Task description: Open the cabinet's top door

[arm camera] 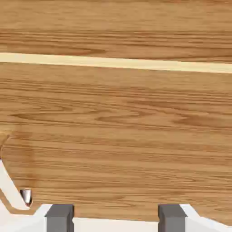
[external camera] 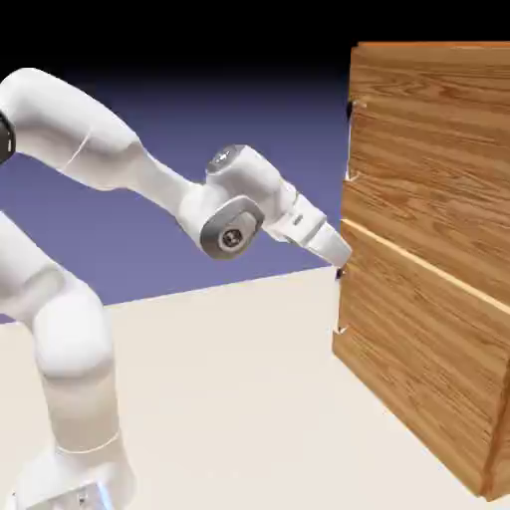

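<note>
- You see the cabinet (external camera: pixel 428 249) in warm brown wood with darker streaked grain.
- Your hand view shows a pale cream seam (arm camera: pixel 116 62) crossing that wood.
- The arm (external camera: pixel 80 299) looks white, with a grey disc at its wrist.
- The fingertips (arm camera: pixel 60 216) are grey.
- The table (external camera: pixel 229 398) is pale beige; the backdrop (external camera: pixel 199 100) is blue-violet, darkening to black above.

cabinet (external camera: pixel 428 249) cut off right — pincer (external camera: pixel 340 267) tips hidden against it

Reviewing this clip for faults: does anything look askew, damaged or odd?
Nothing stands out. The cabinet stands upright with both doors flush; the open gripper sits near the pale seam, below the top door's handle.
</note>
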Controlling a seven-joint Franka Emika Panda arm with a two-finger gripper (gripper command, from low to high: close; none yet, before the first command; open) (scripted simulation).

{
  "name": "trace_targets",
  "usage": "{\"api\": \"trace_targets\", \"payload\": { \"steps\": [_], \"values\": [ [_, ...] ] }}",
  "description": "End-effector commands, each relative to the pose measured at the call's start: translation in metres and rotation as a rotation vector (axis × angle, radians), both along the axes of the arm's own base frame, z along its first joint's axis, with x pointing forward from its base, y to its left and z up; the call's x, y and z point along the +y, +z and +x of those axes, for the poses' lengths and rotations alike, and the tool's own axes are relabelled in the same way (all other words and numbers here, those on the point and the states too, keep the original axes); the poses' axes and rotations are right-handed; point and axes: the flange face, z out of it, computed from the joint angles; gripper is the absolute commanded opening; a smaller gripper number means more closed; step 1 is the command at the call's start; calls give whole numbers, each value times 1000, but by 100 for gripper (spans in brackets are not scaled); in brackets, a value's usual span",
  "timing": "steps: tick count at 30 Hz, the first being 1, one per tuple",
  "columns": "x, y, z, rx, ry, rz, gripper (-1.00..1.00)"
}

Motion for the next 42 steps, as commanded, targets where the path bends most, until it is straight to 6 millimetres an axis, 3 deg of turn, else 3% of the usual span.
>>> {"api": "trace_targets", "payload": {
  "steps": [1,7,14,19,23,27,32,37,42],
  "values": [
    [-4,-13,5,39,-16,29,0],
    [-24,-97,21,271,-128,159,0],
    [-51,-187,16,496,-296,213,0],
    [-77,-234,5,598,-433,195,0],
    [-101,-255,-4,631,-544,156,0],
    [-125,-262,-8,616,-646,102,0],
    [-151,-247,-4,529,-747,24,0],
    [-163,-209,12,371,-801,-52,0],
    [-154,-151,36,157,-793,-111,0]
  ]
}}
